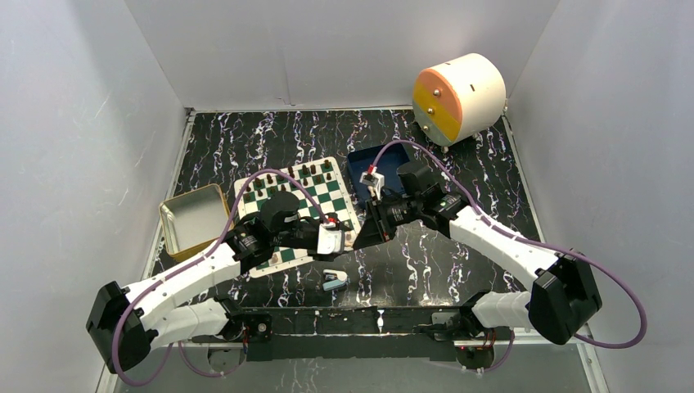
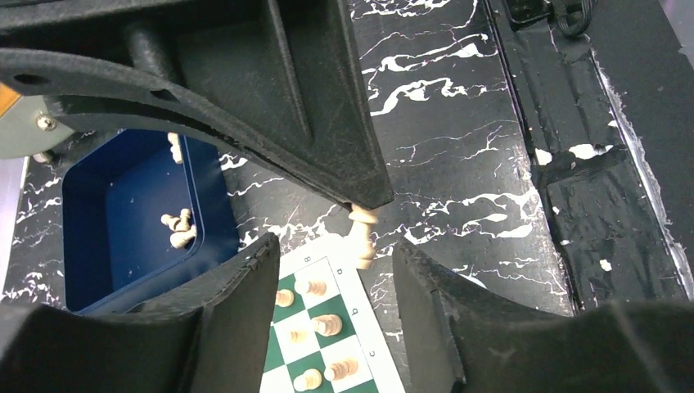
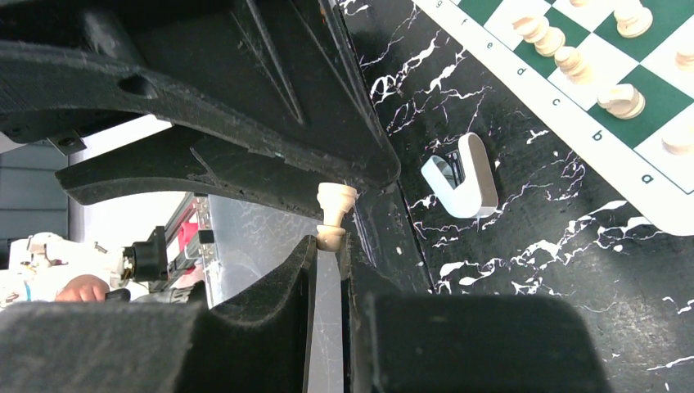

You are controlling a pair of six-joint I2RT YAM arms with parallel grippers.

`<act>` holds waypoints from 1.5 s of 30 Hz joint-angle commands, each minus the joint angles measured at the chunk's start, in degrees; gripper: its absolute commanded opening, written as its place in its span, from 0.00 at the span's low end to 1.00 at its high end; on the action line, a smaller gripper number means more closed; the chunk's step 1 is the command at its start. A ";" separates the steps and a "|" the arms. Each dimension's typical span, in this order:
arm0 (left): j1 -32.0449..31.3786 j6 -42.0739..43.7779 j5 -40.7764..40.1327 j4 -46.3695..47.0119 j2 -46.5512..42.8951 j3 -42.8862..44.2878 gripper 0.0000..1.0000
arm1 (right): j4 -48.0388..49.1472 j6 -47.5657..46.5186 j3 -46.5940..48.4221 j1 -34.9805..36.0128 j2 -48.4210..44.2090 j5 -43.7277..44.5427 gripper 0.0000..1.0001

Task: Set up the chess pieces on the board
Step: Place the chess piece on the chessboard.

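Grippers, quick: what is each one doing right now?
Left gripper: jaws open around the tan piece.
Right gripper: jaws shut on that tan piece.

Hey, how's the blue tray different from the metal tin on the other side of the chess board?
The blue tray is dark blue; the tin is gold outside, silvery inside. The tray sits by the board's far right corner, the tin along its left edge. The tray holds a few tan pieces; the tin holds a long white object. Both are open-topped rectangular boxes on the table.
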 commanded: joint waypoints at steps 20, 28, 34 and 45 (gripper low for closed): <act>-0.34 -26.23 -12.38 8.26 -1.32 0.63 0.11 | 23.22 19.59 -3.05 0.28 -5.88 14.08 0.16; -0.38 -34.21 -16.58 10.57 0.23 0.98 0.09 | 28.34 23.59 -4.69 0.29 -6.32 16.81 0.13; -0.34 -34.27 -19.37 10.13 -1.34 -0.59 0.19 | 25.28 20.63 -4.36 0.28 -6.57 18.26 0.13; -0.31 -33.73 -24.79 2.81 -7.63 -1.66 0.85 | 15.88 13.40 1.29 0.29 -3.14 21.48 0.12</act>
